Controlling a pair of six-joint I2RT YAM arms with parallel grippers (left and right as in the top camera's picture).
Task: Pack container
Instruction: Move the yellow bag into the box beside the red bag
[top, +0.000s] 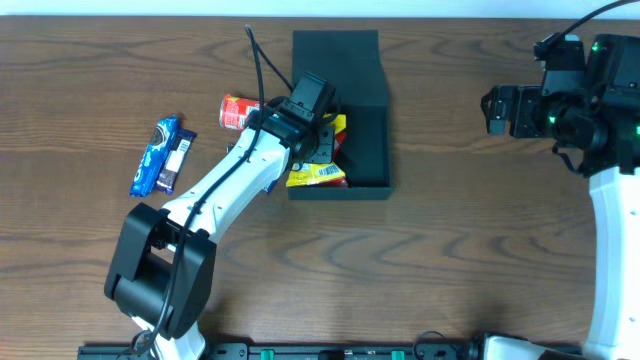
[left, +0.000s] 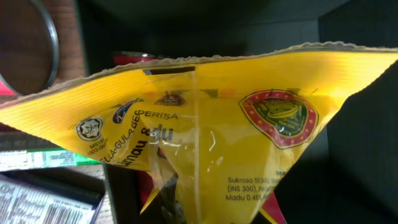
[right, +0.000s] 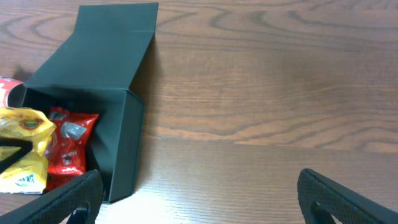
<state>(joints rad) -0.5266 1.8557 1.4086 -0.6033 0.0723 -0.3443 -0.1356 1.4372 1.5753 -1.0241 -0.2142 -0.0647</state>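
Observation:
The black container (top: 370, 140) lies open mid-table, its flap lid (top: 335, 62) folded back toward the far side. It also shows in the right wrist view (right: 118, 81). My left gripper (top: 318, 142) is over the container's left part, shut on a yellow snack packet (top: 315, 177). The packet fills the left wrist view (left: 217, 137), which hides the fingers, and hangs partly over the container's front left corner. A red packet (right: 69, 143) lies inside beside the yellow packet (right: 25, 146). My right gripper (right: 199, 208) is open and empty over bare table at the far right (top: 500, 110).
A red can (top: 238, 112) lies on its side just left of the container. A blue cookie packet (top: 153, 157) and a dark packet (top: 176, 160) lie further left. More packets show at the lower left of the left wrist view (left: 43, 186).

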